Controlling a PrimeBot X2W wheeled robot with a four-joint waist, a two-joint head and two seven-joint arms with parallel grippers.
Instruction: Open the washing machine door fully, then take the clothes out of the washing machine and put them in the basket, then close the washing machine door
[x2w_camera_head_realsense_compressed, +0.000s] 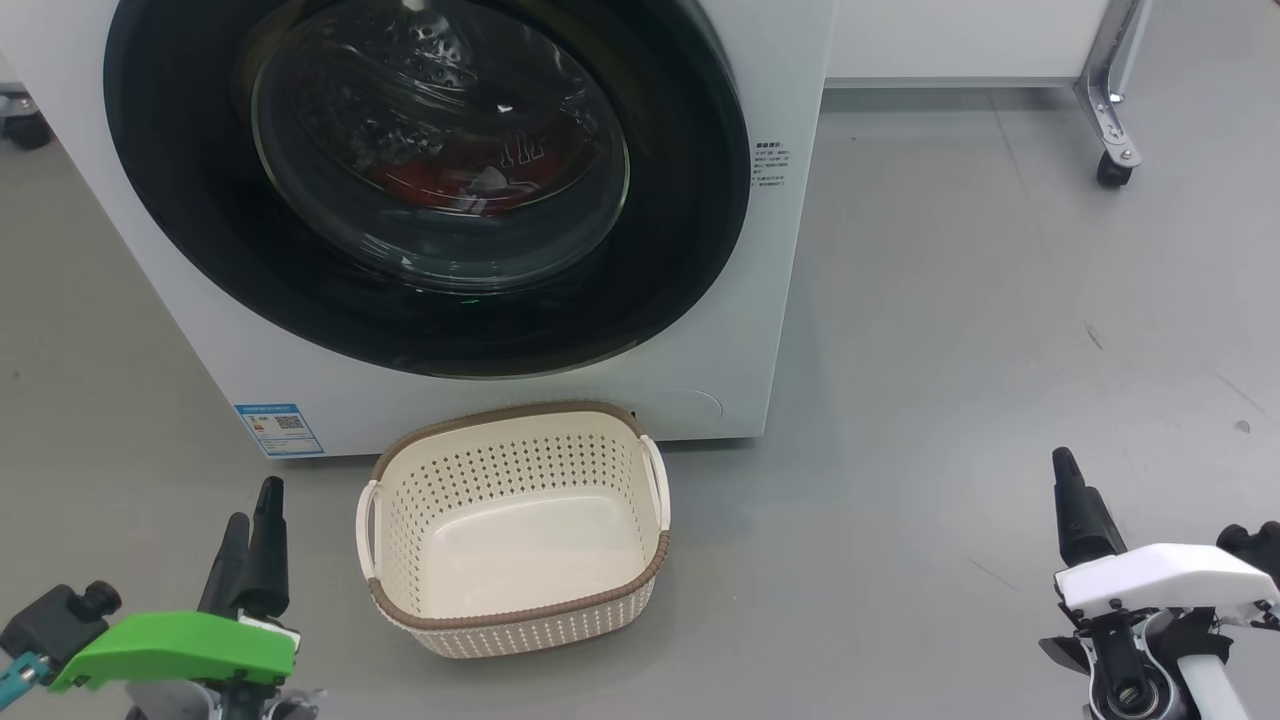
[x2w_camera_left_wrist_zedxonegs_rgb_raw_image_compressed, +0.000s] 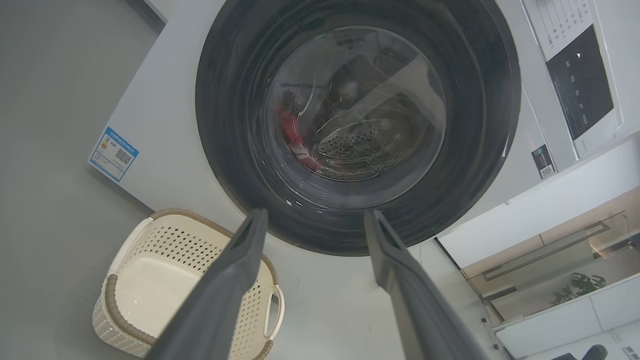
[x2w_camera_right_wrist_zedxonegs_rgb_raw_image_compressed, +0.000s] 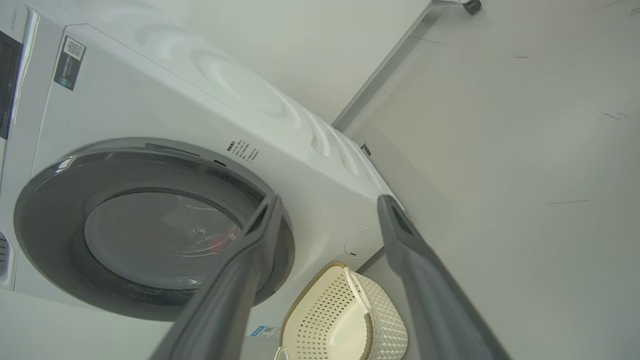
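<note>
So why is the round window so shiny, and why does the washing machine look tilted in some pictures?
Head view: lights glare off the washing machine door, so the red clothes look dim. Left wrist view: the tilted camera makes the washing machine lean, and the close fingers look soft. Right wrist view: the black door looks washed-out grey from reflected light.

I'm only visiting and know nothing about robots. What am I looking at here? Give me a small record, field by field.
Machine: white front-loading washing machine on a grey floor
Door: washing machine door, round and black, shut
Inside: red clothes, seen through the glass
Basket: cream basket on the floor in front of the machine, empty
Left hand: left hand open, holding nothing
Right hand: right hand open, holding nothing
Stage: door not yet opened
</note>
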